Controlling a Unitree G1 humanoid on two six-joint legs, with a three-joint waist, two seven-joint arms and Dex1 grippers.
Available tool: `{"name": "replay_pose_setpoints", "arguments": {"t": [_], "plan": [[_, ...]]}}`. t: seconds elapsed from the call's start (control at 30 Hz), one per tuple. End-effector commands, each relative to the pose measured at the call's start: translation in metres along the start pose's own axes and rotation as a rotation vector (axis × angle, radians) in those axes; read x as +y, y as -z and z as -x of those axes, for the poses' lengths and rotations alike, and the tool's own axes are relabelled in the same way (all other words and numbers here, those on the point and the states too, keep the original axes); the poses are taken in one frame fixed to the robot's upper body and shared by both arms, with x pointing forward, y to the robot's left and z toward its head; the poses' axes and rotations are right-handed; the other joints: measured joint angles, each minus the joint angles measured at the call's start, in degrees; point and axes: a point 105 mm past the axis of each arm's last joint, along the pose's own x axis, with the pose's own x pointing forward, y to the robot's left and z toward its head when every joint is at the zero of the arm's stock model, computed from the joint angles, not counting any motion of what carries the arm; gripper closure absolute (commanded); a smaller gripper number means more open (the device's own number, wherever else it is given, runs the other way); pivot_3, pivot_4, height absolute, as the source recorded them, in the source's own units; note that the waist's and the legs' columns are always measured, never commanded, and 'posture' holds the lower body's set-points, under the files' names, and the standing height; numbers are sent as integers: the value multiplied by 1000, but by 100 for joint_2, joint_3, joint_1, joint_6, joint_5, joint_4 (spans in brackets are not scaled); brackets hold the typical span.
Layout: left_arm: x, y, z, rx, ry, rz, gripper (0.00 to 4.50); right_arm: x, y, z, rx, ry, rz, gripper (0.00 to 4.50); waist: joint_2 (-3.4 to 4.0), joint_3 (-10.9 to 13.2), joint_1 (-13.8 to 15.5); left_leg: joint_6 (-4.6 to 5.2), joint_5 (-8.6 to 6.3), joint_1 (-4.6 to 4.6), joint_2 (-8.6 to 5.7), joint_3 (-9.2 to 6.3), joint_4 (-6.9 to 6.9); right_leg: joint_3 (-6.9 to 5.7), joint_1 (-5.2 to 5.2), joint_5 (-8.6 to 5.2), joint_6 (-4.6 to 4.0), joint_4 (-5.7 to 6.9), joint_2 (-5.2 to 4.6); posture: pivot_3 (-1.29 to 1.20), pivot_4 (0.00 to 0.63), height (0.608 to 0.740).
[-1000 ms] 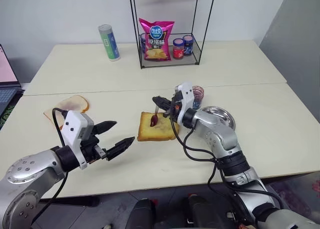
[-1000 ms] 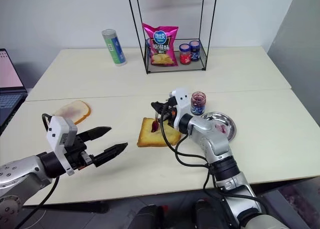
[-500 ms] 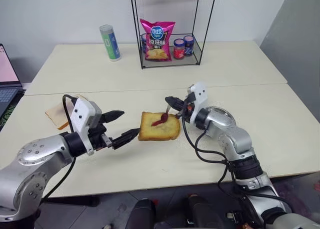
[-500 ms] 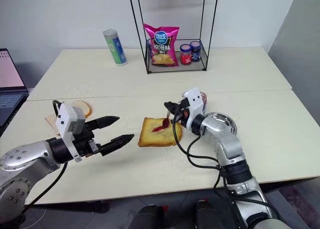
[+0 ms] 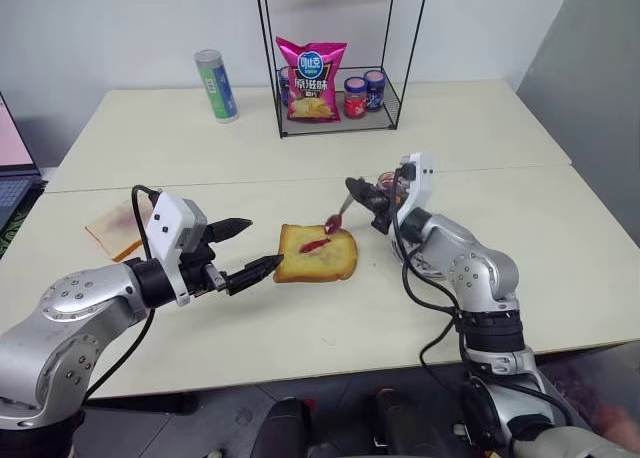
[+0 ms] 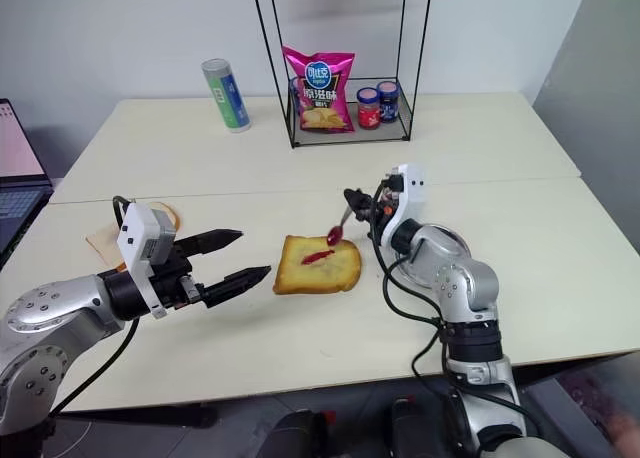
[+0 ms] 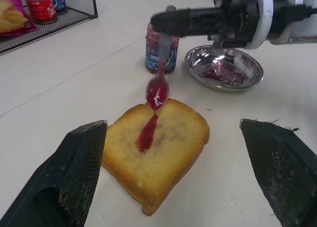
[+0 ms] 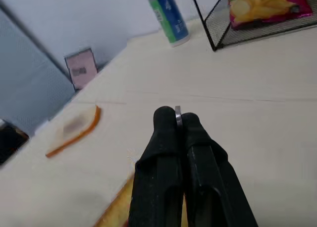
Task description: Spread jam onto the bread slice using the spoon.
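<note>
So the right gripper (image 6: 349, 197) has its fingers pinched tight on the spoon (image 6: 340, 225) handle, bowl hanging down just above the far edge of the bread slice (image 6: 318, 267); spoon looks clear of the bread, not touching; there's one short streak of jam (image 7: 146, 133) on the slice and a blob in the bowl. Left gripper (image 5: 252, 247) sits just beside the slice's near-left edge, fingers spread wide, nothing in them.

What I'd worry about: that thin handle is held only at its tip, so pressing down to smear could make it twist or slip out; the bread isn't pinned, so a sideways drag may just shove it across the worktop (image 5: 560, 248); the blob could also drip off short of the slice; the jam jar (image 7: 161, 48) and metal dish (image 7: 224, 67) sit near the right arm, easy to knock.
</note>
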Motion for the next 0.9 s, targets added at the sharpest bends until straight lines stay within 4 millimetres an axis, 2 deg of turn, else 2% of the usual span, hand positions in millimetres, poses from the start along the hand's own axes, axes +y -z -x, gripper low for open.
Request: {"name": "replay_pose_setpoints", "arguments": {"t": [0.03, 0.2, 0.3, 0.53, 0.9], "plan": [[-1, -9, 2, -13, -12, -47, 0, 12, -8, -3, -36, -35, -155, 4441, 0, 0, -4, 0, 0, 0, 0, -1, -2, -1, 0, 0, 0, 0, 0, 0, 150, 740], [-2, -10, 3, -12, -16, -48, 0, 11, 11, -14, 2, -4, -270, 4441, 1, 0, -12, 0, 0, -1, -2, 0, -3, 1, 0, 0, 0, -3, -1, 0, 150, 740], [-3, -11, 4, -10, -21, -48, 0, -4, 31, -20, 40, 63, -289, 4441, 0, 0, -12, 0, 0, 1, -3, 1, -2, 1, 2, -1, -1, -4, -2, 0, 150, 740], [-2, -10, 6, -4, -26, -50, 0, -22, 51, -14, 92, 137, -302, 4441, 1, 1, -15, 0, 0, 0, -2, 2, -7, 0, -1, -1, -1, -4, 0, 0, 150, 740], [0, -10, 3, -10, -13, -48, 0, -33, 42, 18, 127, 147, -283, 4441, 1, 0, -7, 0, 0, 3, -3, 0, -7, 0, 3, -2, -2, -6, -1, 0, 150, 740]]}}
